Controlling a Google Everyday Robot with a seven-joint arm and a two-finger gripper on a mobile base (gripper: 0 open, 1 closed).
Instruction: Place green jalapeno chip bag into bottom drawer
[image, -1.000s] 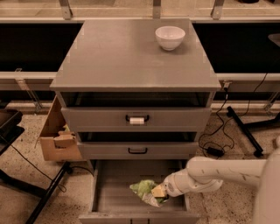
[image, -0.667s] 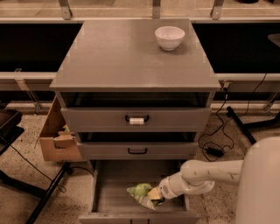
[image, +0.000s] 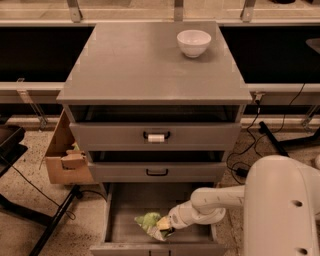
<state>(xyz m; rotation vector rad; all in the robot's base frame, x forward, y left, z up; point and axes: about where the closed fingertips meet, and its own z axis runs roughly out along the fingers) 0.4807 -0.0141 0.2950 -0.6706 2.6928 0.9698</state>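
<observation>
Camera view is showing my pincer (image: 166, 226) at the lower middle of the frame, clenching the green jalapeno chip bag (image: 148, 220) low inside the open bottom drawer (image: 127, 205), so I am aiming at lowering gently and releasing clear of its front wall.

— Is there any writing to read here?
— None. The white tag (image: 156, 138) on the upper drawer (image: 205, 136) shows no legible letters or numbers.
— And the green jalapeno chip bag (image: 148, 221)?
— It has pale print, but no word or brand can be made out.
— Where's the gripper (image: 166, 227)?
— Inside the open bottom drawer (image: 119, 220), right against the bag's right side. It bears no readable marking, nor does the white arm (image: 220, 199).
</observation>
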